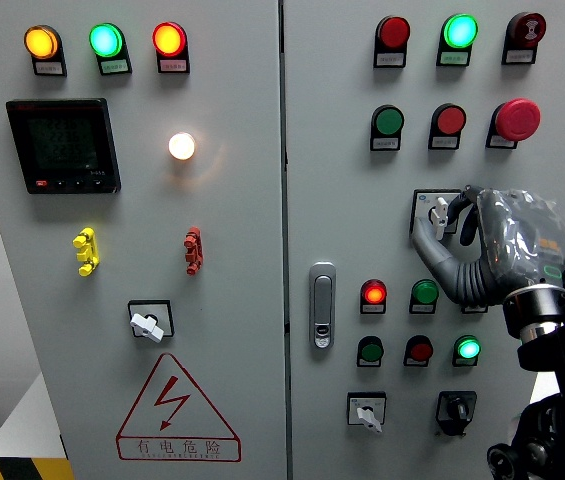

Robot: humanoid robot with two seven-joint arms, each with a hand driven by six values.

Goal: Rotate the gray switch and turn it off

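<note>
On the right cabinet door, a gray rotary switch (pixel 439 212) sits in a square black-framed plate, its knob nearly upright. My right hand (pixel 446 218), gray with a clear-covered back, comes up from the lower right and is curled around the knob. The thumb (pixel 428 248) lies below and left of the knob, and the other fingers (pixel 468 200) are at its right side. The plate's right half is hidden by the hand. My left arm does not show.
Two similar gray switches sit elsewhere: one on the left door (pixel 148 324) and one low on the right door (pixel 366 413), next to a black selector (pixel 455 408). Lit lamps and push buttons surround the hand. A red emergency button (pixel 517 119) is above it and a door latch (pixel 322 306) to its left.
</note>
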